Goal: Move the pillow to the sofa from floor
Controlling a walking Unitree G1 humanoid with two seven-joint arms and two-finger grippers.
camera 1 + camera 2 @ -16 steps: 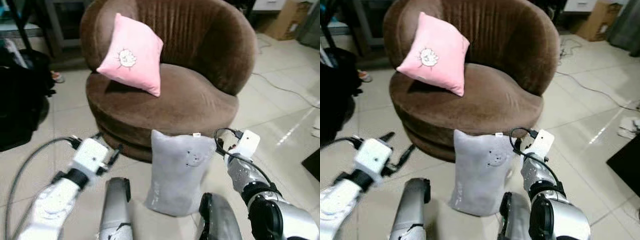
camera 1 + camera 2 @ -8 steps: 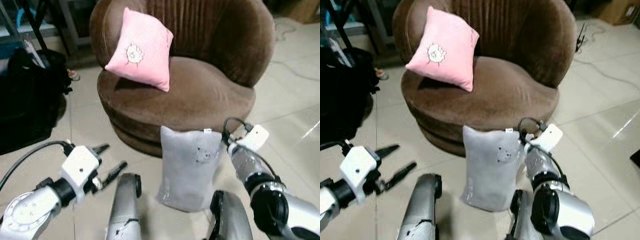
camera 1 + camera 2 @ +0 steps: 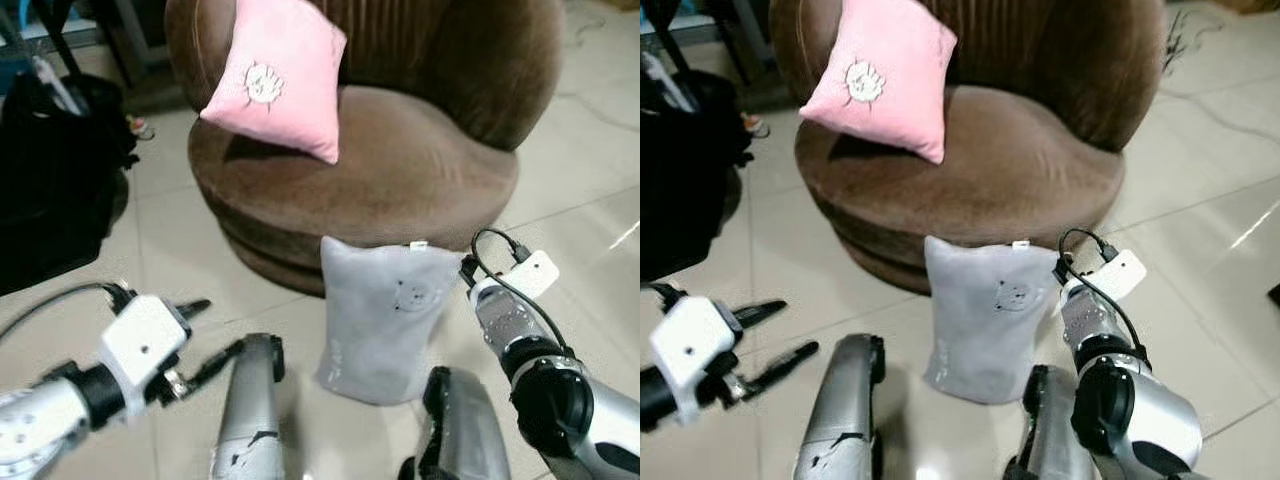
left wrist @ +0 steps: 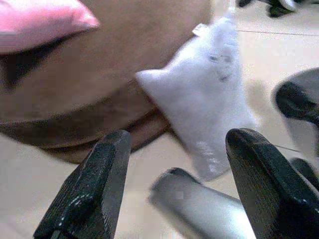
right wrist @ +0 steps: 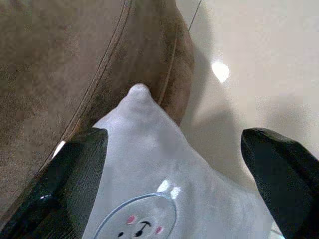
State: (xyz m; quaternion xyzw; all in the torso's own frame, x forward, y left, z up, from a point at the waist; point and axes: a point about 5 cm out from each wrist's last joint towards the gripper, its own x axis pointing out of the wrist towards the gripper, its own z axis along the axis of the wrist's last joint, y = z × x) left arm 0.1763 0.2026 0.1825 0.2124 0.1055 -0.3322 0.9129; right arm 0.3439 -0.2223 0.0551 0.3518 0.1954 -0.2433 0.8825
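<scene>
The grey pillow (image 3: 380, 318) stands on the floor (image 3: 180, 250) against the sofa's (image 3: 400, 190) front edge. The right gripper (image 5: 174, 194), fingers spread wide, hovers at its upper corner; the left gripper (image 3: 768, 338), open, hangs over bare tiles.

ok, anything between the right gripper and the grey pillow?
Nothing visible. The right gripper has its fingers open around the top corner of the grey pillow, which leans against the brown sofa base.
</scene>
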